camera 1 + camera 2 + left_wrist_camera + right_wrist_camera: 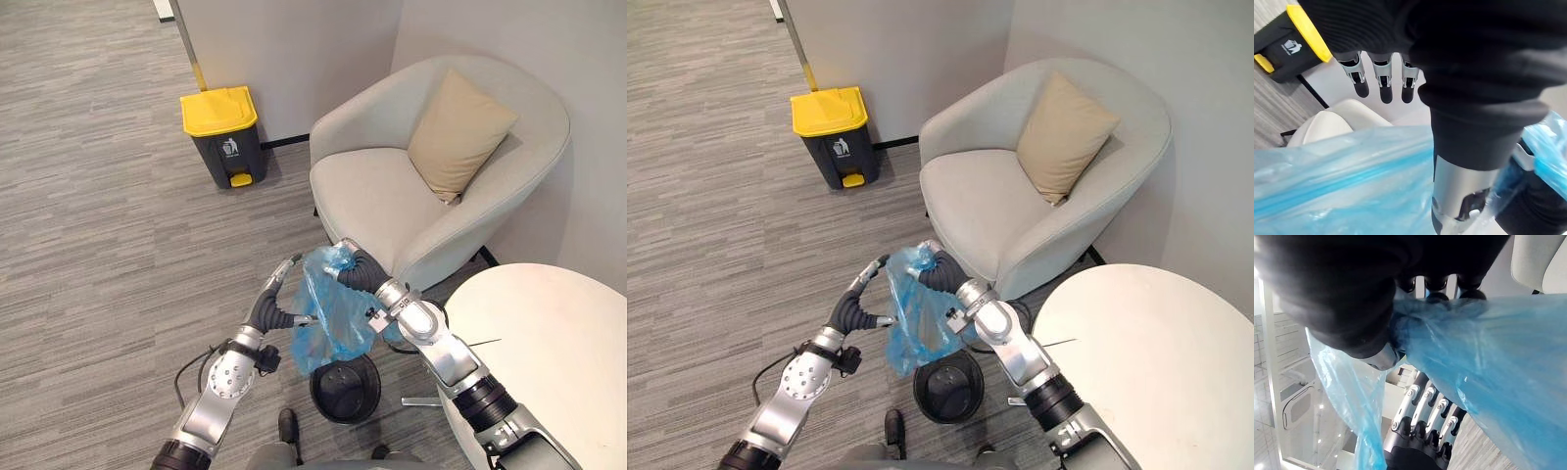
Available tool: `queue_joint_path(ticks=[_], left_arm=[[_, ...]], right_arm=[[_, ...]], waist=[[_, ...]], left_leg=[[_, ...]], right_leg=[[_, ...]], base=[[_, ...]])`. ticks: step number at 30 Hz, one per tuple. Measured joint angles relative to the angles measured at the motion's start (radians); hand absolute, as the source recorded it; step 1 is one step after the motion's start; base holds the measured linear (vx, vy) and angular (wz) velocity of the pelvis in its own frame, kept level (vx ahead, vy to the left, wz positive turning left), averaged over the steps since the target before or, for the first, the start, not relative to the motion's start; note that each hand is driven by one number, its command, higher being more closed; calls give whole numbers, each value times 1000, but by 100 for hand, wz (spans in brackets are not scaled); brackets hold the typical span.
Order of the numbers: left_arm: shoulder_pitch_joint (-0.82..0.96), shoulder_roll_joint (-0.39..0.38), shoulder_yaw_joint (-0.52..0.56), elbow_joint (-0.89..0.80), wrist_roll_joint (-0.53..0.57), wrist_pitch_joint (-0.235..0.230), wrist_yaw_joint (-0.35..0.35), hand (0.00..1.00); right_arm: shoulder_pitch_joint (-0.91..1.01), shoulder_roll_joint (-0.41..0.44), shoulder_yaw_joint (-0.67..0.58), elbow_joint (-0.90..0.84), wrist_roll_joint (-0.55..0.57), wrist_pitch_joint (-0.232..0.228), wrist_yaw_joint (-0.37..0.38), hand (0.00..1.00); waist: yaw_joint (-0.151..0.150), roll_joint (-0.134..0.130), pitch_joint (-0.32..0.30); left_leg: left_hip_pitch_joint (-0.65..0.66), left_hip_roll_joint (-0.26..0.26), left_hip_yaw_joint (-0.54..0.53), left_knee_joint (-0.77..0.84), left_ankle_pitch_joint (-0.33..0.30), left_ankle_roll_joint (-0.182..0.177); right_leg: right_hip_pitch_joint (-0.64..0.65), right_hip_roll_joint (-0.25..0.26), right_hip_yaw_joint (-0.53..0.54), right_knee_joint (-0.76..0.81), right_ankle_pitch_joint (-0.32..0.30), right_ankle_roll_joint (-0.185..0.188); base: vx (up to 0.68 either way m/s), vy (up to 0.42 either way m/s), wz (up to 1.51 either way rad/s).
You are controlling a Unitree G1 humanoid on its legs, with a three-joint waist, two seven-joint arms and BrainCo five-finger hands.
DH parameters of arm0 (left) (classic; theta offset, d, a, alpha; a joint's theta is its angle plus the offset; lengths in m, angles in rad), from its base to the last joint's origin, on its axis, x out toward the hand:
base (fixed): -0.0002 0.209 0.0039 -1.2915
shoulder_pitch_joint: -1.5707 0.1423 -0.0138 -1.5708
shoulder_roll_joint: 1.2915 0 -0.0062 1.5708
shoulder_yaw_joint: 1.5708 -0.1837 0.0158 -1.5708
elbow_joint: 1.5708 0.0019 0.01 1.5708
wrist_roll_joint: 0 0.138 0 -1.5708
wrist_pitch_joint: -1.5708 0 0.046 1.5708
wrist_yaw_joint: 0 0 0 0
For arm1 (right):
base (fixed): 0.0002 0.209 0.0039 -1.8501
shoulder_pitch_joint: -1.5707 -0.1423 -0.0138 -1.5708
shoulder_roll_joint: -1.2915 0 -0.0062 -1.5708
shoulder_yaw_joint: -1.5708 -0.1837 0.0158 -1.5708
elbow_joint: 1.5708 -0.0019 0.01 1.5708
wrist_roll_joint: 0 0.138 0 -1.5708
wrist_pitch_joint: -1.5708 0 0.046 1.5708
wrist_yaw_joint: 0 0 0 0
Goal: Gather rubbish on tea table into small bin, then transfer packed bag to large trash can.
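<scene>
Blue bag (333, 313): hangs above small bin (345, 394)
Right hand (355, 266): fingers curled round the bag's gathered top
Left hand (279, 286): fingers straight, beside the bag
Large trash can (227, 137): well apart, yellow lid down

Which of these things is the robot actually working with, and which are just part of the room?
Job: blue bag, gripped by the right hand; left hand, open beside it; small black bin below; yellow-lidded trash can; round table.
Lying about: armchair; cushion on it.

Noting pale grey armchair (392, 196) standing against white wall (294, 49); tan cushion (458, 132) leaning on backrest; grey striped carpet (88, 196) covering floor.
</scene>
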Motion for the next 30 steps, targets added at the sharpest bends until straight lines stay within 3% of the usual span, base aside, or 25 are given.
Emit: queue_joint_path(ticks=[7, 14, 18, 30], left_arm=[[-62, 27, -79, 0, 114, -16, 13, 0], [-78, 32, -78, 12, 146, -6, 43, 0], [-112, -6, -99, 91, 153, 18, 42, 0], [-148, -97, -101, 226, 155, 32, 66, 0]], right_arm=[[-64, -27, 44, 1, 80, -4, 36, 100], [-89, -29, 85, 1, 138, -4, 55, 100], [-90, -23, 113, 1, 161, -4, 60, 100], [-140, -15, 115, 1, 219, 20, 52, 100]], waist=[[-10, 5, -20], [-20, 5, -27], [-20, 10, -50], [-19, 11, -52]], left_leg=[[5, 11, 1, 0, 7, -6], [2, 36, 1, -8, 19, -18], [-2, 43, 0, -8, 22, -22], [-2, 56, -1, -2, 27, -29]], right_leg=[[14, 12, 5, -12, 10, -6], [0, 34, 10, -14, 19, -19], [-2, 45, 10, -19, 21, -22], [-1, 58, 10, -18, 23, -24]], base=[[7, -3, -2], [-45, -15, -3], [-12, 0, -1], [0, 0, 0]])
